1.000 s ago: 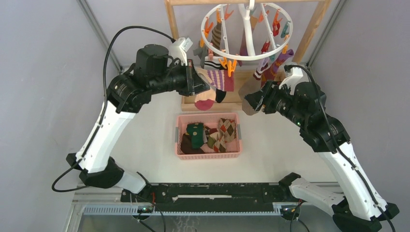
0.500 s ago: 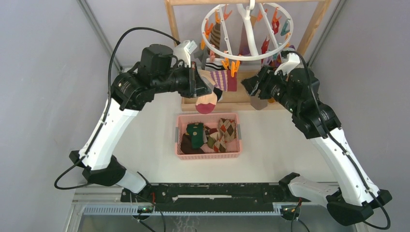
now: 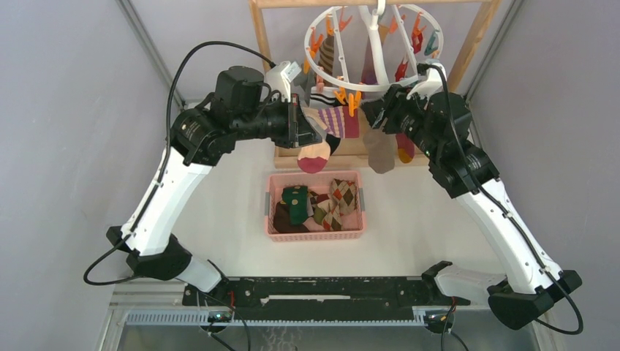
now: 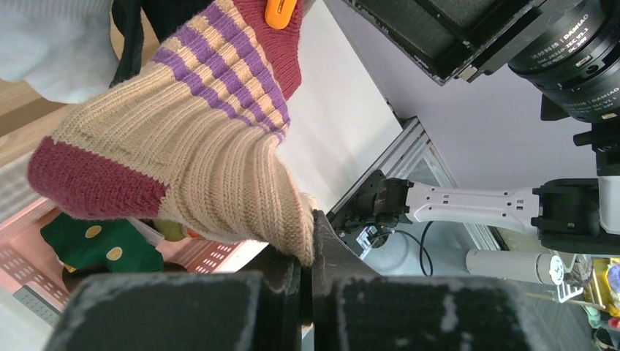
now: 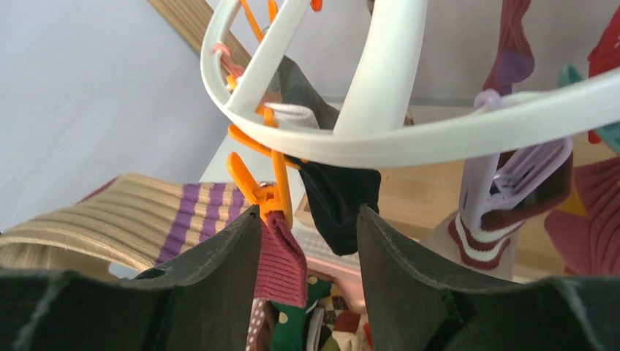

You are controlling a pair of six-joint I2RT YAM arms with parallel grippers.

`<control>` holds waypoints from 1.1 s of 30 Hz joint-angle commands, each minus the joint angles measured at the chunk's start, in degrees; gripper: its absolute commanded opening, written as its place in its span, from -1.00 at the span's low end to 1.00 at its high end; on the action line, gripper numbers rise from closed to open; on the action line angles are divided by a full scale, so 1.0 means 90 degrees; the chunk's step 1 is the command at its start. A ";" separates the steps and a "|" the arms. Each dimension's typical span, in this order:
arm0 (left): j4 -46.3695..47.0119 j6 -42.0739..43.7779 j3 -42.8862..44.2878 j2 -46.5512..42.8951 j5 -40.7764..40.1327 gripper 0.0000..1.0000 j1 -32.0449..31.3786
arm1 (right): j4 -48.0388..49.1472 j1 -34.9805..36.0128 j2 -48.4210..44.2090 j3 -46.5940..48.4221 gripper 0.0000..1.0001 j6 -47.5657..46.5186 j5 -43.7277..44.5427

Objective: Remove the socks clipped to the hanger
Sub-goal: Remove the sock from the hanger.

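**One striped sock [image 4: 197, 146] in the left gripper [image 4: 307, 245]; right gripper [image 5: 307, 219] open at its orange clip [image 5: 265, 191]**

The left gripper is clamped on a beige fold of the striped sock, whose maroon cuff hangs clipped to the white hanger [image 3: 376, 40]. The right gripper's fingers [image 5: 219, 278] stand apart, just short of orange clip and cuff, gripping nothing. Below, more socks [image 3: 298, 205] lie in the pink basket [image 3: 314, 235].

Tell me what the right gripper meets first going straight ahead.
Probably the orange plastic clip pinching the striped knit sock's maroon cuff, just ahead of the open right gripper; depth is unclear.
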 commanded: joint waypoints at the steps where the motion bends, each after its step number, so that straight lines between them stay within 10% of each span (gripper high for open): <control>1: 0.0115 0.0148 0.0239 0.0014 0.0185 -1.00 -0.0015 | 0.0700 0.0015 0.0019 0.0197 0.15 -0.0211 0.0100; 33: 0.0005 0.0167 0.0280 0.0055 0.0269 -1.00 -0.0020 | 0.1333 0.0553 0.0514 0.0197 0.22 -0.0368 0.0256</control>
